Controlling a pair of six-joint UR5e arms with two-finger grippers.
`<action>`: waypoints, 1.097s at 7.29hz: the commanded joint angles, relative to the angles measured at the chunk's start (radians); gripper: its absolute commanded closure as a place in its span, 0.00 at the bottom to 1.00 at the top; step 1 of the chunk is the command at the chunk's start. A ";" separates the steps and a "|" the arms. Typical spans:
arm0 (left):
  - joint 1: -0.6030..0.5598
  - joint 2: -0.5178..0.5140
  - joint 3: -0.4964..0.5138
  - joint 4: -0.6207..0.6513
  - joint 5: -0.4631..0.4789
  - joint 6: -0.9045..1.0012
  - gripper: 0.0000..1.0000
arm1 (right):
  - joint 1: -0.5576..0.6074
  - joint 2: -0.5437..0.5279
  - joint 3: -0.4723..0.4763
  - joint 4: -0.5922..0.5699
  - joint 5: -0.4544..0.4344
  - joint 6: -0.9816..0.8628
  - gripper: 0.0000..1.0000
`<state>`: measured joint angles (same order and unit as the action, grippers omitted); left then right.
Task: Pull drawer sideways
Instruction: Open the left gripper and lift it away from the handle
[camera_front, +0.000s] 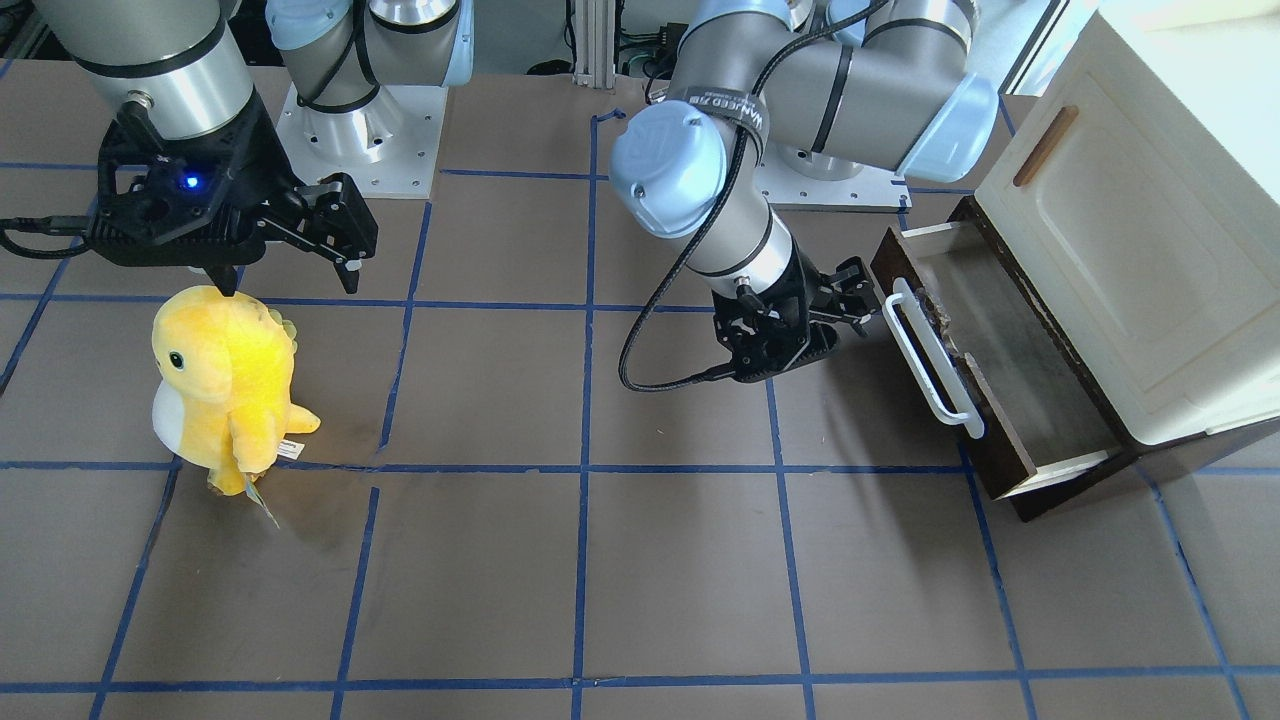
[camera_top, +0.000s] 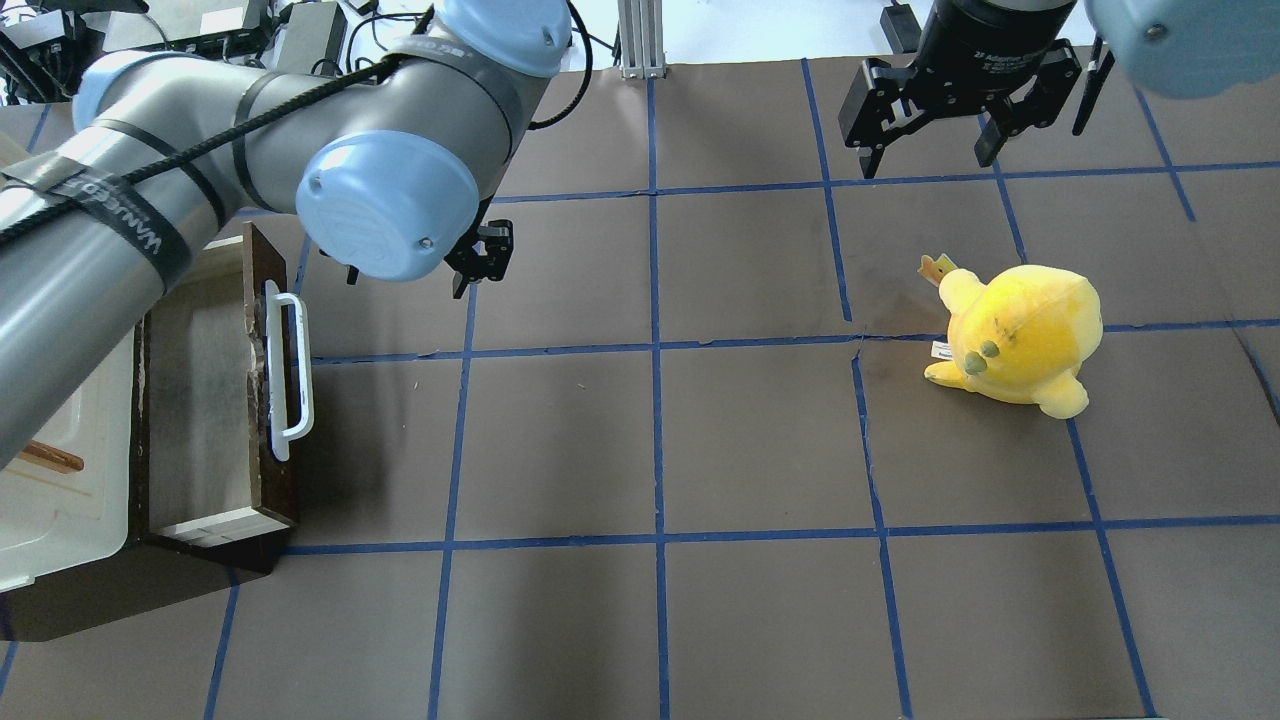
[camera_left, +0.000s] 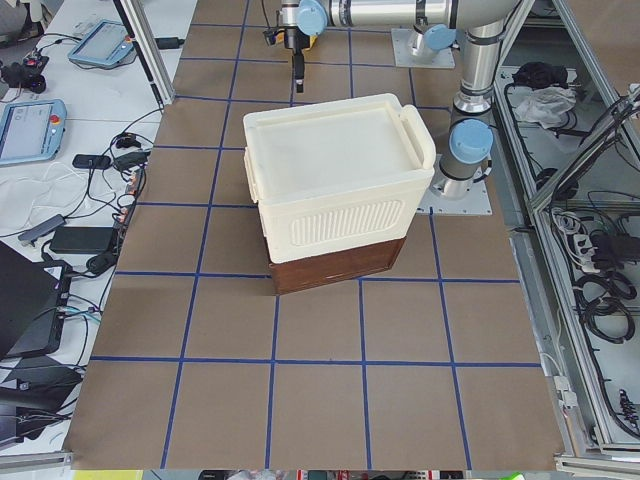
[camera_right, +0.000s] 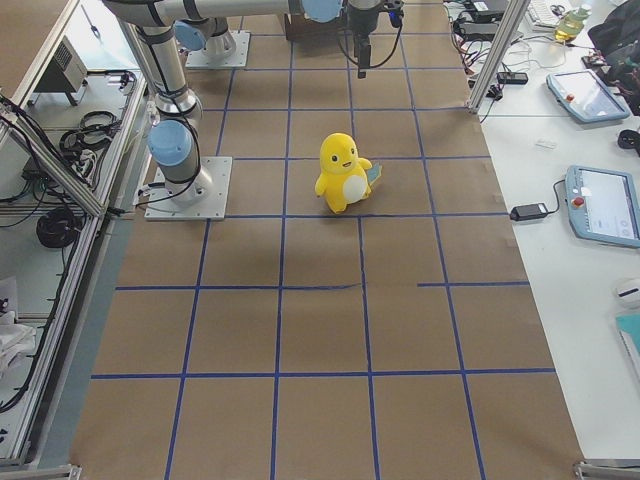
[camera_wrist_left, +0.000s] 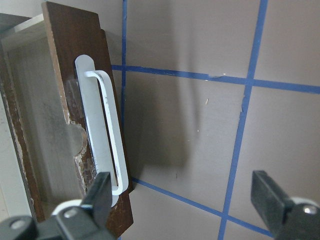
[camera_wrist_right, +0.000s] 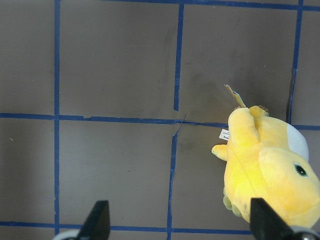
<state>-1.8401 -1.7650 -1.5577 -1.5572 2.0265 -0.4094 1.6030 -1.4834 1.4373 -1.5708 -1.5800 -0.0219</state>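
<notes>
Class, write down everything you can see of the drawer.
The drawer is wide and shallow, with a chipped dark brown wooden front, long white bar handle, pale cream sides and a worn grey floor. It looks empty and stands pulled out from under the cream cabinet. The open left end effector hovers beside the handle, apparently not touching.

both arms are silver-grey tubes with pale blue rounded joint caps. the left arm (camera_front: 850, 80) carries a black cable (camera_front: 627, 345) strapped along it by black bands, one printed with white lettering, and its elbow cap shows an embossed logo and small screws. the right arm (camera_front: 150, 60) ends in a black finned wrist block with a small blue light, the left gripper (camera_front: 858, 292) and right gripper (camera_top: 926, 160) are black linkages, and each arm stands on a pale square base plate (camera_front: 410, 160) dotted with bolt holes.
</notes>
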 joint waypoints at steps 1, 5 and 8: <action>0.080 0.119 0.007 -0.004 -0.153 0.137 0.00 | 0.000 0.000 0.000 0.000 0.000 0.000 0.00; 0.225 0.234 -0.010 -0.006 -0.369 0.350 0.00 | 0.000 0.000 0.000 0.000 0.000 0.000 0.00; 0.274 0.249 -0.030 0.023 -0.459 0.449 0.00 | 0.000 0.000 0.000 0.000 0.000 0.000 0.00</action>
<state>-1.5749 -1.5240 -1.5805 -1.5438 1.5866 0.0102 1.6030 -1.4834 1.4374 -1.5708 -1.5800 -0.0215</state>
